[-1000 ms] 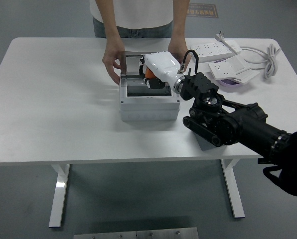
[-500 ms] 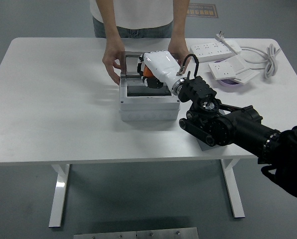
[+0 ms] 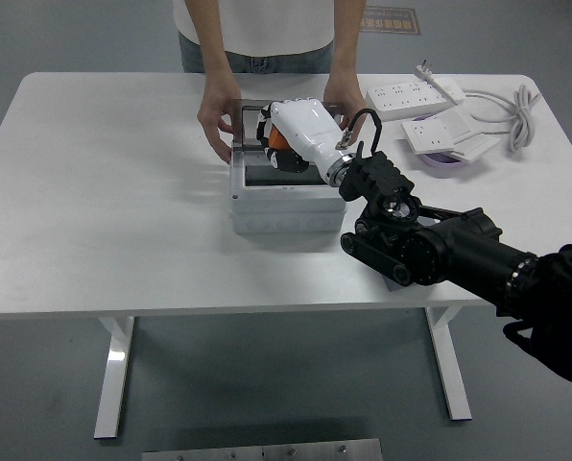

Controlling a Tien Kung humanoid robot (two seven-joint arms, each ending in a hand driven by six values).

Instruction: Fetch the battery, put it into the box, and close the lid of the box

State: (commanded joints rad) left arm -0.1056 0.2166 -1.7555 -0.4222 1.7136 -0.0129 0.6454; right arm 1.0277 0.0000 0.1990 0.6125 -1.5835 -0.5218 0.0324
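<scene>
The battery (image 3: 278, 140), of which only an orange patch shows under the white right hand (image 3: 291, 137), is gripped by that hand's curled fingers directly above the open interior of the grey box (image 3: 288, 206). It looks small, rigid and probably dense for its size, with a smooth casing that could slip, so a firm wrap around its body seems wiser than a fingertip pinch. The box's lid (image 3: 252, 119) stands up at the far side, steadied by a person's hands (image 3: 216, 117) at either edge. The lid looks stiff and hinged; pushing on its top edge should swing it down. The left arm is out of sight.
</scene>
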